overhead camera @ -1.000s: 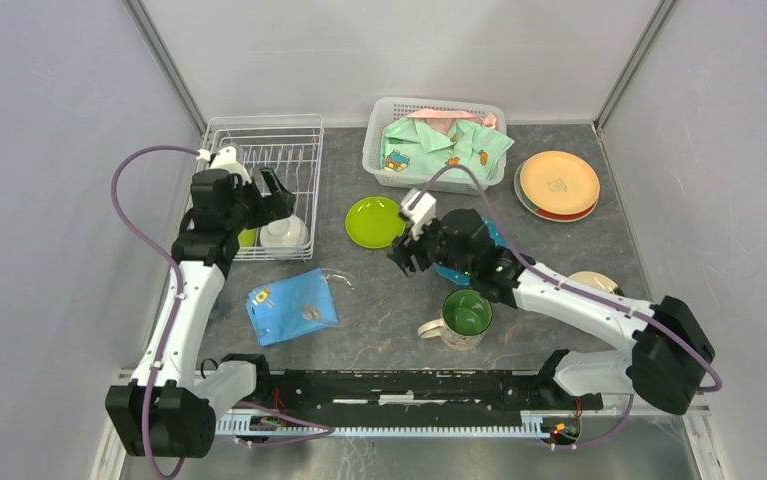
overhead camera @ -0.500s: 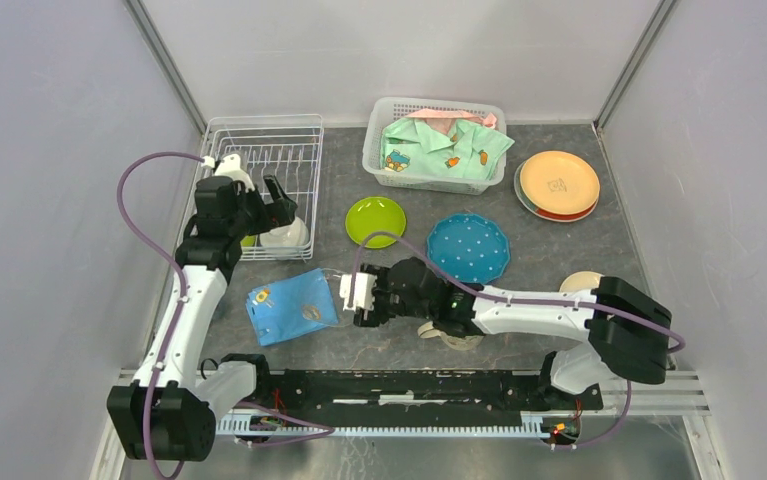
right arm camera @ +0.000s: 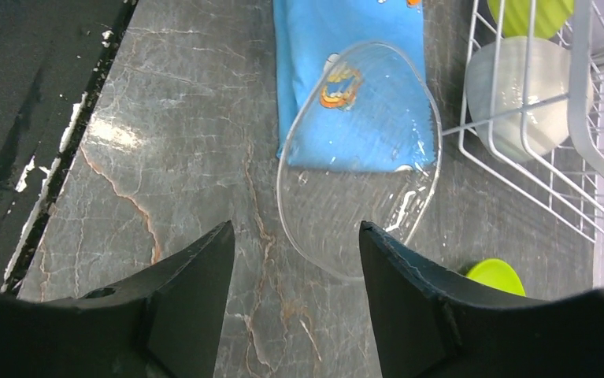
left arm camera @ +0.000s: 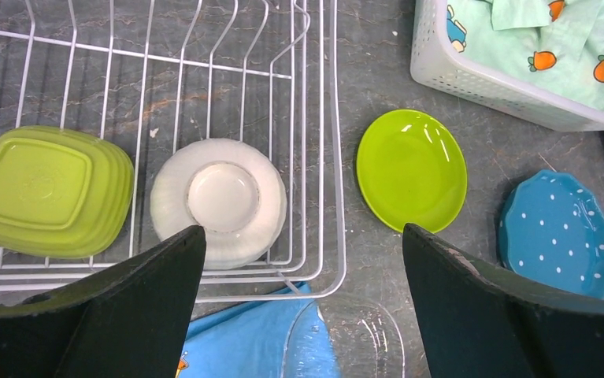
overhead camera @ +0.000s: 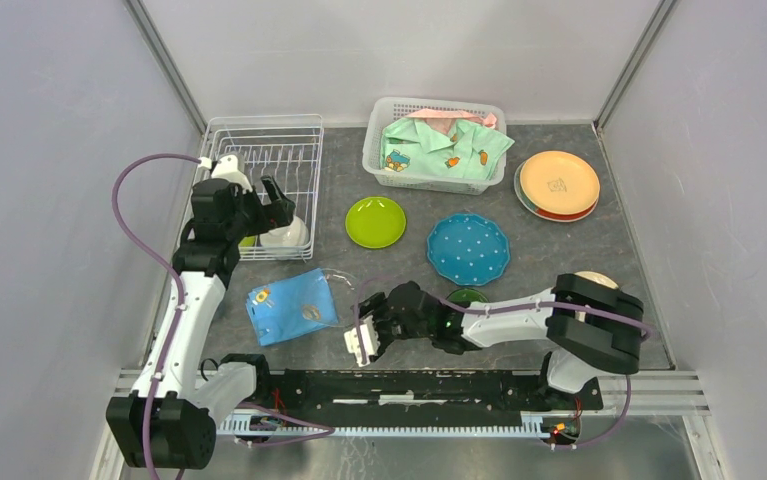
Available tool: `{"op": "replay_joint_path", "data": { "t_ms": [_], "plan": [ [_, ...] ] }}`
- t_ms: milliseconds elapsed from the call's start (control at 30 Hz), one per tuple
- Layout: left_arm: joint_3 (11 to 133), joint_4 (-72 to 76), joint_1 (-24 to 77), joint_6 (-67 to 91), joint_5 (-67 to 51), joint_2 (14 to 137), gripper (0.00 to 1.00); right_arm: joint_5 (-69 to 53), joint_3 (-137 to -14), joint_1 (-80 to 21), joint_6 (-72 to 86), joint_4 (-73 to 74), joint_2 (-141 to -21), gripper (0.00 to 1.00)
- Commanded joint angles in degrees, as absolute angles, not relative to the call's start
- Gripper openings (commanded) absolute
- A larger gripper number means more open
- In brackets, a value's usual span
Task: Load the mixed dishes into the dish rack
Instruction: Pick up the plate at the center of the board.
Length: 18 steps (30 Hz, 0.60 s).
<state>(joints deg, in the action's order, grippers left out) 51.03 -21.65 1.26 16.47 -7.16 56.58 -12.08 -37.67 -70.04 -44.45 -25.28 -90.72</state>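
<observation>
Right tool (right arm camera: pixel 294 236): jaws wide apart, nothing held. It is low over the desk and faces the dish below, probably lining up on its near rim.
Clear oval see-through dish (right arm camera: pixel 359 169): lies flat, its far half on the folded blue cartoon-print cloth (right arm camera: pixel 338 47) and its near half on the grey marbled desk (right arm camera: pixel 149 165). The overlap probably leaves one rim easier to get under.
Left tool (left arm camera: pixel 304 228): fully spread and empty. It hovers over the rack's near edge, seemingly parked clear of the other arm.
White wire dish rack (left arm camera: pixel 314 118): at the desk's far left. It holds a lime-green rounded-square dish (left arm camera: pixel 46 193) and a white ribbed bowl (left arm camera: pixel 220 201) side by side, both inverted, presumably to drain.
Not yet racked: lime-green round plate (left arm camera: pixel 413 169), blue dotted scalloped plate (left arm camera: pixel 558 232), and orange plate (overhead camera: pixel 559 182) stacked on a red one, all flat on the desk.
</observation>
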Motion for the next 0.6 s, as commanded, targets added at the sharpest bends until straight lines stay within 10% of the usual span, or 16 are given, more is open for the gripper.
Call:
{"op": "replay_joint_path", "data": {
  "t_ms": [0, 567],
  "plan": [
    [50.76, -19.16, 1.23, 14.41, -8.13, 56.40, 1.00, -12.95, -40.09, -71.14, -47.11, -30.37, -93.65, 0.64],
    [49.92, -18.86, 1.27, 14.83, -9.24, 55.76, 1.00, -7.87, -42.54, -72.50, -47.89, -34.61, -101.51, 0.27]
  ]
}}
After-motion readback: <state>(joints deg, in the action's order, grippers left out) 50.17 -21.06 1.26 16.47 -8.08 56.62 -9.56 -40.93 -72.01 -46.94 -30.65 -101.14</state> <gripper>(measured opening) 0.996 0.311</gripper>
